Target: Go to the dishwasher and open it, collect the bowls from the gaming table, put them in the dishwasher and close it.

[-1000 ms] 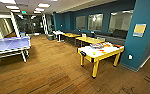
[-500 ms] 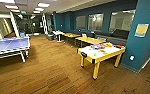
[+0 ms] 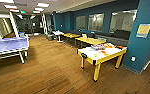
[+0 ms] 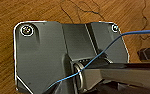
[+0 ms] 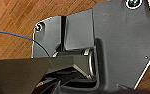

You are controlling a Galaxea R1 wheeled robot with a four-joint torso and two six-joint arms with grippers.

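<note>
Head view, game room. The brown wood-plank floor (image 3: 48, 67) spans the whole foreground and runs back to a dim corridor. A teal wall (image 3: 146, 47) stands at the right, with a yellow-and-white notice (image 3: 143, 30) mounted on it and a row of glazed panels (image 3: 98, 22) along the far teal side. At the left sits the blue ping-pong table (image 3: 8, 45) on pale legs. Right of centre stands the gaming table (image 3: 101, 58), a rectangular piece with a glossy white tabletop, yellow sides and legs, and black fittings at its ends; it lies ahead of me and to my right, just beside the teal wall. On that tabletop rest small bright items, among them the orange and red bowls (image 3: 103, 52), too blurred to count or to tell apart; a heap of mixed colours lies toward the far edge. Behind the gaming table a line of yellow-topped tables (image 3: 89, 40) recedes along a dark bench seat (image 3: 121, 33).

Wrist views: my dark wrist plates hang above the same wood floor, each crossed by a thin blue cable (image 4: 131, 35). Whether my left tool or my right tool is released or clenched, I cannot tell.
</note>
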